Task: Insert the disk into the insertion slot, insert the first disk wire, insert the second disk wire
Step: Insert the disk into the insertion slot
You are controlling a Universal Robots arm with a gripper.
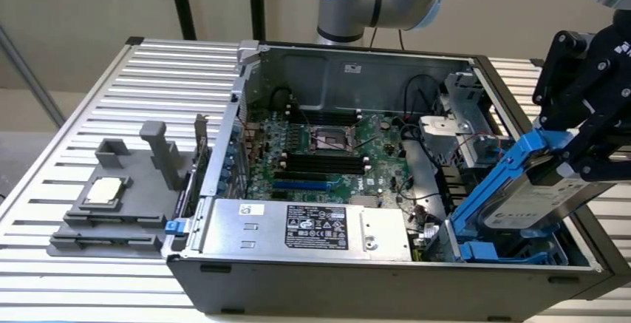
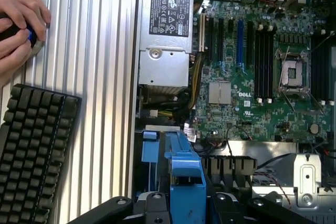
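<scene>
The black gripper (image 1: 577, 164) clamps the tilted silver, blue-framed disk (image 1: 527, 203), its top end hidden between the fingers; the wrist view adds a person's hands (image 2: 18, 19) and a black keyboard (image 2: 34, 153).

- Seen from the exterior view, the insertion slot (image 1: 490, 253) sits at four o'clock in the open case (image 1: 326, 275). The tilted disk (image 1: 527, 206) fills most of its mouth.
- The gripper (image 1: 581, 166) is clamped on the disk's upper end at three o'clock, above the case wall.
- The silver power supply box (image 1: 295, 227) lies along six o'clock, near the slot, with loose cables (image 1: 426, 223) between them.
- A metal bracket (image 1: 445, 127) and wires crowd two o'clock.
- The motherboard (image 1: 315, 145) lies low at the centre, with open room above it.
- The grey block fixture (image 1: 118, 197) is at nine o'clock on the slatted table (image 1: 168, 64), well apart.
- In the wrist view, a keyboard (image 2: 34, 150) and a person's hands (image 2: 18, 19) are on the table beside the case.
</scene>
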